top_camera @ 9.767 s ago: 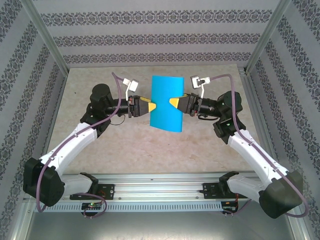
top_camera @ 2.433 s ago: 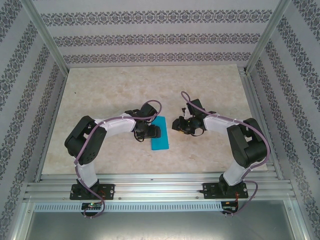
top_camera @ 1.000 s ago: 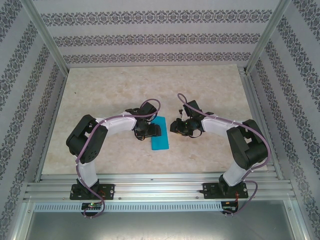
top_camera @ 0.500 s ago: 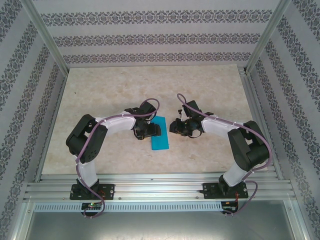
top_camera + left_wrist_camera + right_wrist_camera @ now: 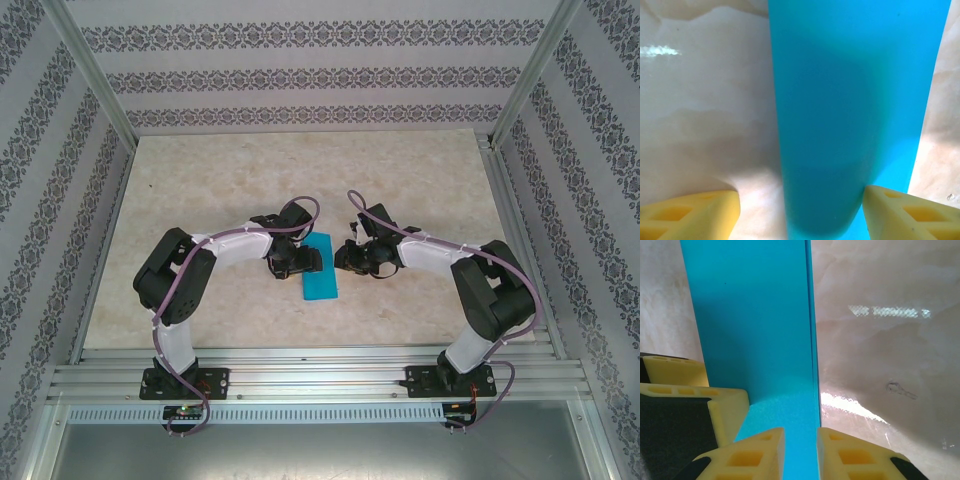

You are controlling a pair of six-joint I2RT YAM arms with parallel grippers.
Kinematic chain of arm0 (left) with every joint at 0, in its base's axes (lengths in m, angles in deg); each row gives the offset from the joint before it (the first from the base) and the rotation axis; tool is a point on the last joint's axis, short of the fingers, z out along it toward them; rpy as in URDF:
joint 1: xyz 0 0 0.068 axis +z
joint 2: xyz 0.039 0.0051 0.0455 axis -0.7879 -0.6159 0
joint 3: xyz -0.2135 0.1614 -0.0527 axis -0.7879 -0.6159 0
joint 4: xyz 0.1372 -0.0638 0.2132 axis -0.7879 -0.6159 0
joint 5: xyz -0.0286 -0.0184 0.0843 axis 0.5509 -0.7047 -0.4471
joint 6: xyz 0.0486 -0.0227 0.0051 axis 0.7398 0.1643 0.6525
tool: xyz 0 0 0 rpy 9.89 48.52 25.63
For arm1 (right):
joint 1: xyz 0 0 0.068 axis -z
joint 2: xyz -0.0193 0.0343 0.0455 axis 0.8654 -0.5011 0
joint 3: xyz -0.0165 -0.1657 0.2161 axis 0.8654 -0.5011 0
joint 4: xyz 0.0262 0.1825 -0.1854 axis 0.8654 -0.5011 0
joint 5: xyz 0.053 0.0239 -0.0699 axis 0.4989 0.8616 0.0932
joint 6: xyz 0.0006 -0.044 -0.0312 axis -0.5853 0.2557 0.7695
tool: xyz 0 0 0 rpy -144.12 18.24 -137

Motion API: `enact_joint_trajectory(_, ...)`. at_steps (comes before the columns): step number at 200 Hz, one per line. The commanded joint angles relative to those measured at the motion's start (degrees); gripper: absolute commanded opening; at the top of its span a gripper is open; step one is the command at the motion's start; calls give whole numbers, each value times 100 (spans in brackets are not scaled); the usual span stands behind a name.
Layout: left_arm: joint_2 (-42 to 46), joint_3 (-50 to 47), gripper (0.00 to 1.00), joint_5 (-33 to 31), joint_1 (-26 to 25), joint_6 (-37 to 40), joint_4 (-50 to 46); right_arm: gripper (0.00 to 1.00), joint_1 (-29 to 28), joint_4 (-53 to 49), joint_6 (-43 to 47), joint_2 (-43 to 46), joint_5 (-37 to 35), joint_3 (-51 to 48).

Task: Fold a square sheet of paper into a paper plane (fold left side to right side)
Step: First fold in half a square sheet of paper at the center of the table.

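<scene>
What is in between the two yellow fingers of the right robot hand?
An edge of the folded bright cyan-blue paper sheet runs through the gap between the right gripper's yellow fingers; the right wrist view shows it.

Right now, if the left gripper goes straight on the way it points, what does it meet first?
The paper. It lies on the table straight ahead of the left gripper, framed by its open fingers. I cannot tell how near it is.
</scene>
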Motion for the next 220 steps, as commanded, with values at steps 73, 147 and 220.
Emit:
enact_joint_trajectory(73,-937,-185,71,405,-78,-69,1001,22,-135,113,-88,-144,47,39)
enact_joint_trajectory(147,-920,-282,72,615,-43,-194,1210,22,-96,42,-102,15,-34,-14)
enact_joint_trajectory(220,-981,-273,72,693,-43,-219,1260,21,19,98,-140,279,1,-197)
